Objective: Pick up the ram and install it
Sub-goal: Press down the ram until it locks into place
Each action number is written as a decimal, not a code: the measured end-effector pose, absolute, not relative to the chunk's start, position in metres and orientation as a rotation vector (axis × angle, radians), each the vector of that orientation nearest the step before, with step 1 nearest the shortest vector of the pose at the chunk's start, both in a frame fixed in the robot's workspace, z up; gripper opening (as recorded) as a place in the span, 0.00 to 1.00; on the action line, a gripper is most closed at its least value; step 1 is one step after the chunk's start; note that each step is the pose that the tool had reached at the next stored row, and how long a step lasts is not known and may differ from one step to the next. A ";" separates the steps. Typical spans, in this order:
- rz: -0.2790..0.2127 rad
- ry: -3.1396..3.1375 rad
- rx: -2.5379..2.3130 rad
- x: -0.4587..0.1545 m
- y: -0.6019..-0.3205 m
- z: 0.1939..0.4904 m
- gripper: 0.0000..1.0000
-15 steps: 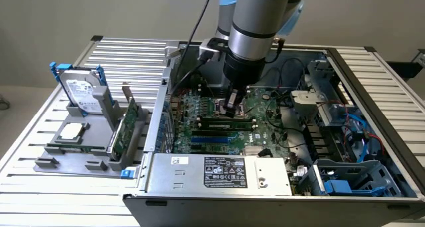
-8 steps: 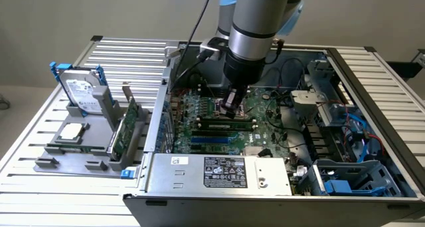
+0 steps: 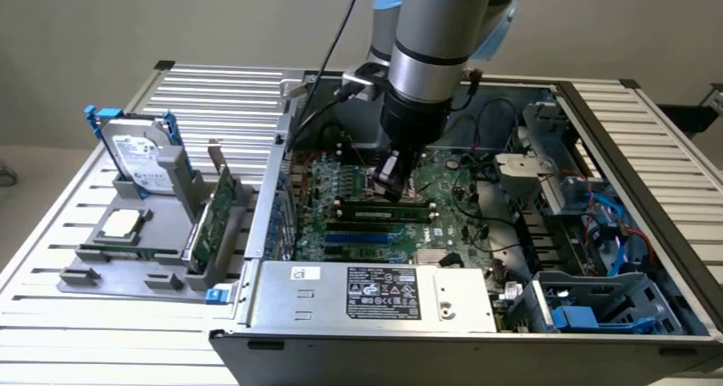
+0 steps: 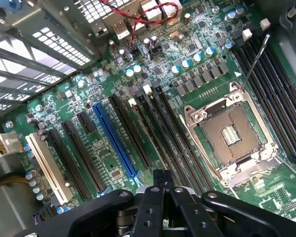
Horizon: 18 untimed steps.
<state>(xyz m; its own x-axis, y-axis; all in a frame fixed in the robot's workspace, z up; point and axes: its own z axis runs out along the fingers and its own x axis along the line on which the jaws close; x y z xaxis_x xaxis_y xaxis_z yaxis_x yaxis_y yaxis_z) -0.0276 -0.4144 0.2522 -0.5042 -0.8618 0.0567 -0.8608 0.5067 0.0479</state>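
The ram [image 3: 130, 252] is a thin green stick lying edge-up along the front of the grey holder [image 3: 113, 278] at the exterior view's left, outside the computer case. My gripper [image 3: 395, 183] hangs inside the open case, low over the motherboard [image 3: 452, 225] and far from the ram. In the wrist view the gripper [image 4: 162, 177] is shut, its black fingertips pressed together with nothing between them. They hover over the long black memory slots [image 4: 160, 123] beside the CPU socket [image 4: 229, 133].
The holder also carries an upright hard drive [image 3: 141, 159], a CPU [image 3: 122, 225] and a taller green expansion card [image 3: 217, 212]. Case walls, a power supply [image 3: 378, 291], drive cages [image 3: 593, 306] and cables surround the motherboard. A blue slot [image 4: 113, 140] lies beside the memory slots.
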 end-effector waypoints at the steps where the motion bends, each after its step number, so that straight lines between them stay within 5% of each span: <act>1: -0.019 -2.672 1.508 -0.028 -0.414 0.252 0.11; 18: -0.021 -2.836 1.169 -0.028 -0.414 0.250 0.11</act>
<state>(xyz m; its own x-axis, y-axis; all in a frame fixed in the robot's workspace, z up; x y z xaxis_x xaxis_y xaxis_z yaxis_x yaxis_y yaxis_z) -0.0276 -0.4144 0.2504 -0.7073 -0.7041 0.0629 -0.7031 0.7099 0.0410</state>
